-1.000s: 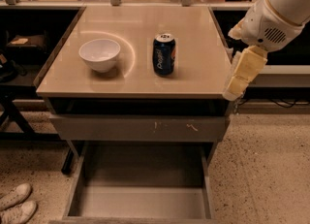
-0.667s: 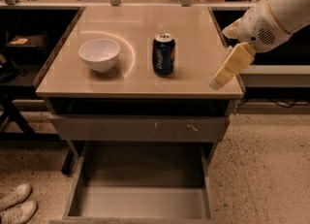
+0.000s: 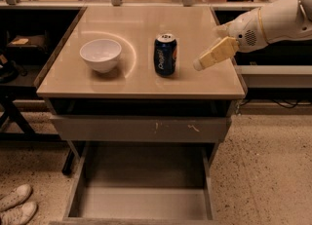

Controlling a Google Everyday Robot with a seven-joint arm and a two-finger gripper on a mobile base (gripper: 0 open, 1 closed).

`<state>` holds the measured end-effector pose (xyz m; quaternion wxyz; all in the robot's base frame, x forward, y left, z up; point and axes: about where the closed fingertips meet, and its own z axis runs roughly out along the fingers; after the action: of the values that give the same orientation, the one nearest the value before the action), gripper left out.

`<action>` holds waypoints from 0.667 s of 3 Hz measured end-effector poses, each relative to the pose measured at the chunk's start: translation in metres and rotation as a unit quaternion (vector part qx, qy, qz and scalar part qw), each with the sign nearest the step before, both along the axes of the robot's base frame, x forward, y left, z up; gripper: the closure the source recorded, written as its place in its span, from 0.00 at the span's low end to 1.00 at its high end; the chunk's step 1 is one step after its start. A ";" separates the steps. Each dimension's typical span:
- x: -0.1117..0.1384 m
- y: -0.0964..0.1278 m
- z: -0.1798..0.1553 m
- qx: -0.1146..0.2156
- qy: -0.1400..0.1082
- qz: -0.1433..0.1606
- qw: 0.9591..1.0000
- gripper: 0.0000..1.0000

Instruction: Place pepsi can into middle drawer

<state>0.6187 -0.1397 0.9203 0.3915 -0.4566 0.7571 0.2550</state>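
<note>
The pepsi can [image 3: 165, 54] stands upright near the middle of the beige tabletop [image 3: 141, 80]; it is dark blue with a silver top and white lettering. My gripper [image 3: 200, 64] hangs well above the tabletop to the right of the can, a short gap away and not touching it, pointing down and left. It holds nothing. The middle drawer [image 3: 141, 202] is pulled out below the table, with a plain grey floor and nothing in it.
A white bowl [image 3: 100, 55] sits left of the can. A shut drawer front with pale scratch marks [image 3: 141, 129] is above the open drawer. White shoes [image 3: 17, 204] lie on the floor at lower left. Cluttered benches stand behind.
My gripper has moved left from the table's right edge, over the tabletop toward the can. The can, bowl and drawer have not moved.
</note>
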 end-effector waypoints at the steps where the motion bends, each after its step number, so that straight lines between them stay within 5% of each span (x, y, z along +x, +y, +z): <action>1: 0.002 0.004 -0.003 0.003 0.001 -0.002 1.000 0.00; 2: 0.013 0.039 -0.018 0.035 -0.006 0.025 0.999 0.00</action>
<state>0.6317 -0.1010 0.9019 0.4054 -0.4631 0.7336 0.2880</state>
